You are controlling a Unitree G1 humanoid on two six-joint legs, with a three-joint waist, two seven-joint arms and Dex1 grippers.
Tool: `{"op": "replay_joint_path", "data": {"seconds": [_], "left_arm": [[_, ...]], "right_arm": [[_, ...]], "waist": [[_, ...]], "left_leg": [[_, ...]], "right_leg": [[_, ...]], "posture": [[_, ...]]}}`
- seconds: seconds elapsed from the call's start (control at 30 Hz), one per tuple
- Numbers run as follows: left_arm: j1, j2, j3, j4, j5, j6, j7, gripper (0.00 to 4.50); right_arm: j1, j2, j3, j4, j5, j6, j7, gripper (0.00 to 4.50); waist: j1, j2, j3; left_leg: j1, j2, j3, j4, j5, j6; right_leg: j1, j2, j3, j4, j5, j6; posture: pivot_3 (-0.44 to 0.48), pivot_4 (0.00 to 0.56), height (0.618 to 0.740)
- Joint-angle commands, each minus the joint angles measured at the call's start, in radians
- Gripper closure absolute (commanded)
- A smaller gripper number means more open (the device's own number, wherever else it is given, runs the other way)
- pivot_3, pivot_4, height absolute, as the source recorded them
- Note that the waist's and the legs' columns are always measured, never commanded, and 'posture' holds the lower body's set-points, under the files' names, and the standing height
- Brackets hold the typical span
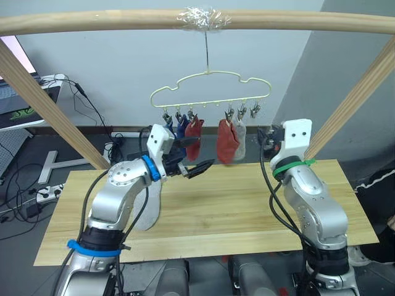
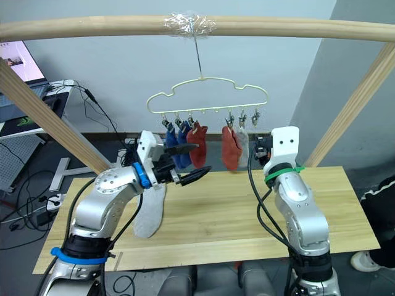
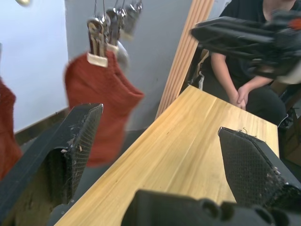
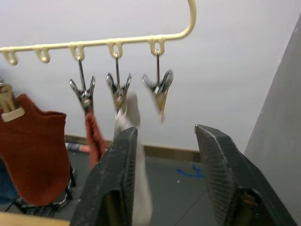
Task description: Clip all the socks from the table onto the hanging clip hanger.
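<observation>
Five socks are hanging clipped on the clip hanger [image 1: 210, 86]; one light grey sock [image 2: 150, 213] is lying on the surface [image 1: 234, 209], under the left arm. Left hand [image 2: 188, 161] is gaping wide, holding nothing. Right hand [image 4: 164, 179] is also spread, empty, pointing at the grey hanging sock [image 4: 129, 117].

Pale yellow-green clip hanger [image 1: 210, 87] hooked on rail, blue, rust red and grey socks [image 1: 228, 140] clipped, one light grey sock [image 2: 150, 211] flat on wooden counter [image 1: 234, 203]
</observation>
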Motion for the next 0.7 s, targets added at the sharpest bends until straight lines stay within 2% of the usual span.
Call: {"op": "replay_joint_path", "data": {"seconds": [0.03, 0.7], "left_arm": [[0.009, 0.01, 0.015, -0.082, -0.028, -0.001, 0.008, 0.0], [-0.03, 0.01, 0.018, -0.148, -0.057, 0.03, 0.088, 0.0]], "right_arm": [[-0.048, 0.01, -0.003, 0.049, -0.03, -0.068, -0.001, 2.31], [-0.242, 0.045, -0.019, 0.43, -0.103, -0.253, -0.005, 2.31]], "waist": [[0.003, 0.0, 0.0], [0.031, 0.0, 0.0]], "left_leg": [[0.0, 0.0, 0.0, 0.0, 0.0, 0.0], [0.0, 0.0, 0.0, 0.0, 0.0, 0.0]], "right_leg": [[0.0, 0.0, 0.0, 0.0, 0.0, 0.0], [0.0, 0.0, 0.0, 0.001, 0.0, 0.0]], "posture": [[0.164, 0.176, 0.74], [0.209, 0.185, 0.74]]}}
